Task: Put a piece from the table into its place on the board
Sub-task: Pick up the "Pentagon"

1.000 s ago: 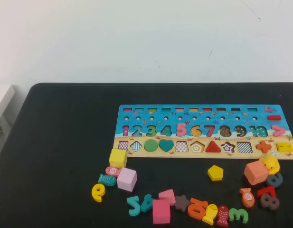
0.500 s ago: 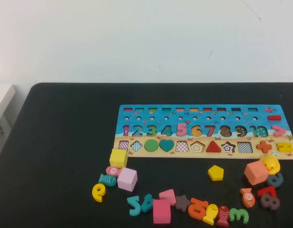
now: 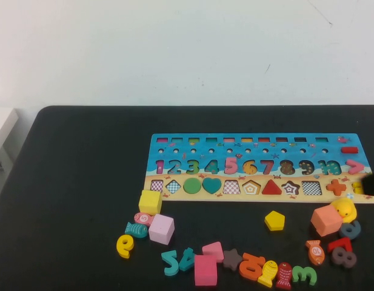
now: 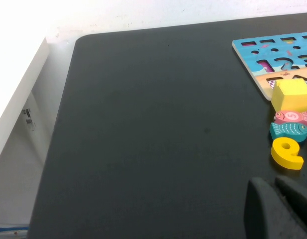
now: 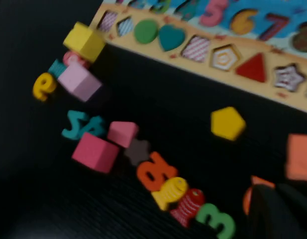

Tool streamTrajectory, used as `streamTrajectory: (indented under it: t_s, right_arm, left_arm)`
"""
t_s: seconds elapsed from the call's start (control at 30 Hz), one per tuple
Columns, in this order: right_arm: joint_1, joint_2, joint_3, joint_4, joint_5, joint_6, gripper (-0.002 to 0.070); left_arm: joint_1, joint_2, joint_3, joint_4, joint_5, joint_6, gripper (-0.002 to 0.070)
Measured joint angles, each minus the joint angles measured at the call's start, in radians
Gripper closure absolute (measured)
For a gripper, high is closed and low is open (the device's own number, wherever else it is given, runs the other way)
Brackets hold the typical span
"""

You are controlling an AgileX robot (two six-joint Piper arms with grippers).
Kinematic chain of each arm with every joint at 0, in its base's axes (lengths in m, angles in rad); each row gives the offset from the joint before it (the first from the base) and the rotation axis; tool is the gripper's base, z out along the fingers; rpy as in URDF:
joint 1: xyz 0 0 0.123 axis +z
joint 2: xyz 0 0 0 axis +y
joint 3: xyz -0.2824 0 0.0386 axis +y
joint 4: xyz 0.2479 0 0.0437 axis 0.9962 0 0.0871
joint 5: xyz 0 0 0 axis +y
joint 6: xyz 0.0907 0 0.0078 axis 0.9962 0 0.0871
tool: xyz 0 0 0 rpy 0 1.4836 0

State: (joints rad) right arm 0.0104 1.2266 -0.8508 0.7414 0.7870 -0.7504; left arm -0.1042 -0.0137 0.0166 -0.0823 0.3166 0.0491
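The piece, a flat yellow pentagon, lies on the black table just in front of the board, below its empty pentagon slot. It also shows in the right wrist view, with the board and slot. My right gripper hangs above the loose pieces to the right of the pentagon, fingers together and empty. A dark part of it enters the high view at the board's right end. My left gripper is shut and empty over bare table at the left.
Loose pieces lie in front of the board: a yellow cube, pink cubes, a salmon cube, fish, numbers and a yellow fish. White wall stands behind the table.
A dark part of my right arm has come into the high view at the right edge, over the board's right end. The pieces and board have not moved.
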Motion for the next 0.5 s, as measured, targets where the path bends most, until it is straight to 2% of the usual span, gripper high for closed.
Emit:
streamTrajectory:
  t_s: [0.17, 0.33, 0.4, 0.5]
  right_arm:
    - [0.181, 0.197, -0.101, -0.009, -0.063, -0.002, 0.0658]
    - [0.334, 0.352, -0.213, -0.183, -0.104, 0.181, 0.0651]
    - [0.365, 0.406, -0.260, -0.258, -0.074, 0.254, 0.0610]
    - [0.387, 0.479, -0.314, -0.329, -0.028, 0.311, 0.0492]
  left_arm:
    - [0.000, 0.000, 0.000, 0.000, 0.000, 0.000, 0.0676]
    - [0.000, 0.000, 0.000, 0.000, 0.000, 0.002, 0.0676]
    - [0.000, 0.000, 0.000, 0.000, 0.000, 0.002, 0.0676]
    - [0.000, 0.000, 0.000, 0.000, 0.000, 0.002, 0.0676]
